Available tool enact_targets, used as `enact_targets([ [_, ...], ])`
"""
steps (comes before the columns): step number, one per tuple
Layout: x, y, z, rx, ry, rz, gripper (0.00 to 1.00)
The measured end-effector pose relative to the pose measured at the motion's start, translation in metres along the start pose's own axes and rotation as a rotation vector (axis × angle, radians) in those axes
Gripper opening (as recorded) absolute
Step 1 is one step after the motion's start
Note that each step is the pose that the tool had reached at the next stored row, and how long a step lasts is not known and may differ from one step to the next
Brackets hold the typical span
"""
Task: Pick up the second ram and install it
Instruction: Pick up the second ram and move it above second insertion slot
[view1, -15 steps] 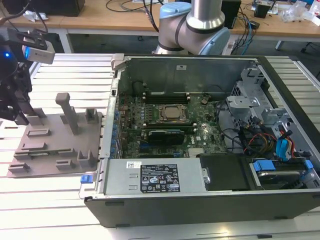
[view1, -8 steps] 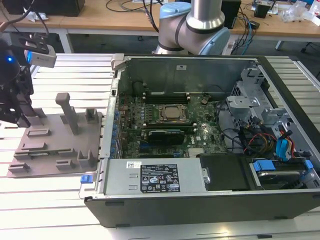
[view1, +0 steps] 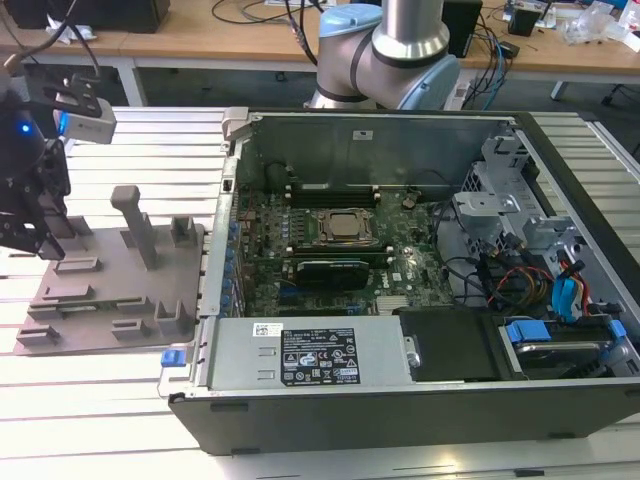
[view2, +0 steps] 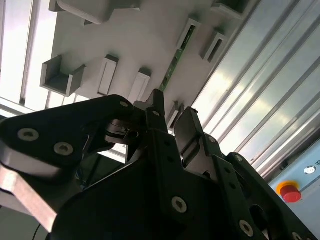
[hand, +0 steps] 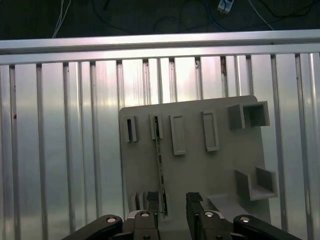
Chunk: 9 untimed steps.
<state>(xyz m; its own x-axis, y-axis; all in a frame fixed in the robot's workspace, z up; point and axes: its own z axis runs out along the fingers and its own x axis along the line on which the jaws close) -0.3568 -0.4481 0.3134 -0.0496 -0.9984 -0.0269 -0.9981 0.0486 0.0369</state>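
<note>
The second ram (hand: 160, 160) is a thin green stick standing on its edge in a slot of the grey fixture plate (hand: 215, 170). In the second wrist view the second ram (view2: 175, 60) runs away from the fingertips across the fixture plate (view2: 135, 40). My gripper (hand: 172, 205) is open, just above the stick's near end. That end lies close beside one finger (hand: 149, 202), with nothing gripped. In the exterior view my gripper (view1: 40, 245) hangs over the plate's (view1: 100, 290) left end.
An open computer case (view1: 420, 400) stands at the exterior view's right of the plate, with its motherboard (view1: 330, 240) and CPU socket (view1: 345, 226) exposed. Upright posts (view1: 135, 225) rise from the plate. Everything rests on a slatted aluminium table (hand: 60, 130). A red button (view2: 289, 190) sits nearby.
</note>
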Motion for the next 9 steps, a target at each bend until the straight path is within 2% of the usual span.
enact_targets([
  [9,0.0003,-0.0005,0.0129,-0.0001,0.0000,0.000,0.36],
])
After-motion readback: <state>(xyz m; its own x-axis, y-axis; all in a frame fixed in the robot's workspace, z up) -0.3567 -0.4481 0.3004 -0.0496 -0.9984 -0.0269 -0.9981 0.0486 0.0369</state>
